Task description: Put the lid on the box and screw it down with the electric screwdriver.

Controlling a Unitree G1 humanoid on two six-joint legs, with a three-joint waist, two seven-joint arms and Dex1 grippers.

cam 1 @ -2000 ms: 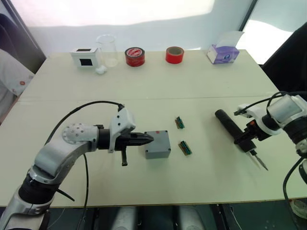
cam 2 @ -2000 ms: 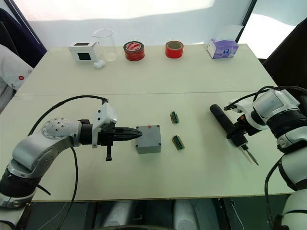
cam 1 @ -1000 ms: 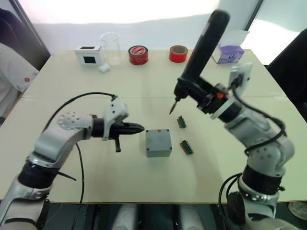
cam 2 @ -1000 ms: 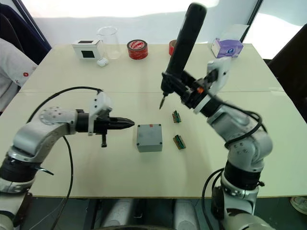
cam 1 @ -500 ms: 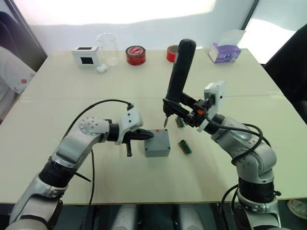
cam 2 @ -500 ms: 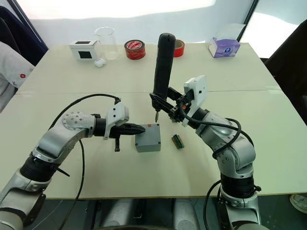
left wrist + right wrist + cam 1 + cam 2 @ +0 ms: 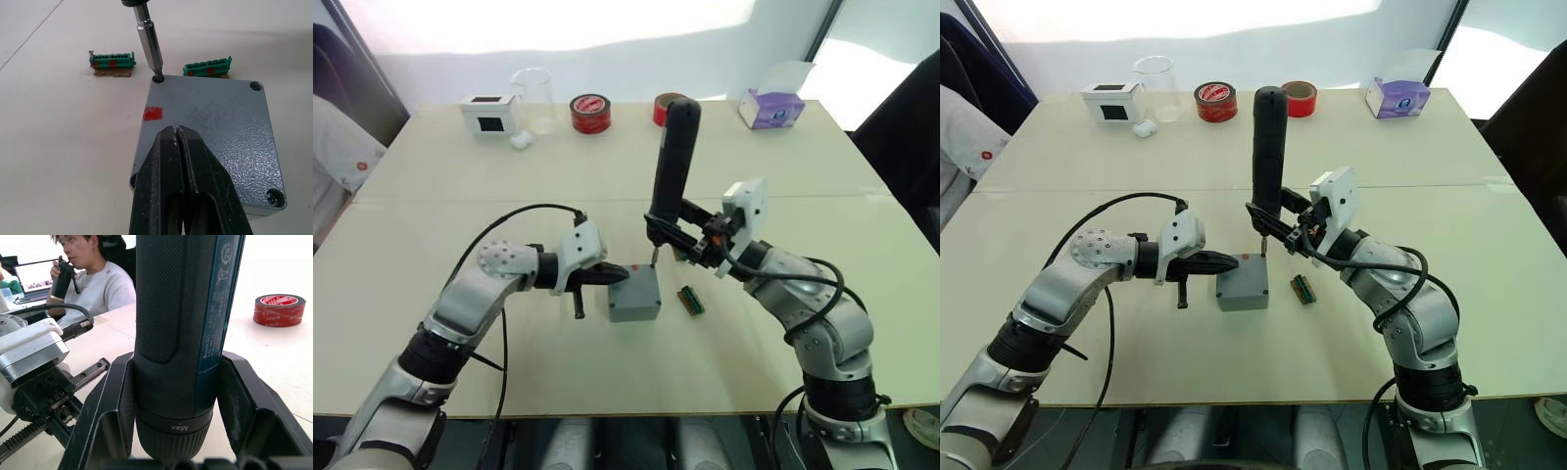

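Observation:
The grey box (image 7: 636,307) stands mid-table with the lid (image 7: 215,132) lying on it; a red mark (image 7: 152,113) is on top. My left gripper (image 7: 625,276) is shut and empty, its tips resting on the lid's left edge. My right gripper (image 7: 664,227) is shut on the electric screwdriver (image 7: 674,157), which stands nearly upright. Its metal bit (image 7: 149,44) sits in the lid's far corner hole. A screw head (image 7: 274,197) shows in another corner.
Two green terminal blocks (image 7: 691,300) (image 7: 112,61) lie just right of the box. Along the far edge stand a white box with a black window (image 7: 487,114), a beaker (image 7: 534,98), two red tape rolls (image 7: 590,114), and a tissue box (image 7: 770,106). A person (image 7: 93,279) sits beyond the table.
My right gripper lifted the screwdriver off the table at the right, swung it upright and lowered its bit into the lid's corner hole. The left gripper returned to the lid's edge.

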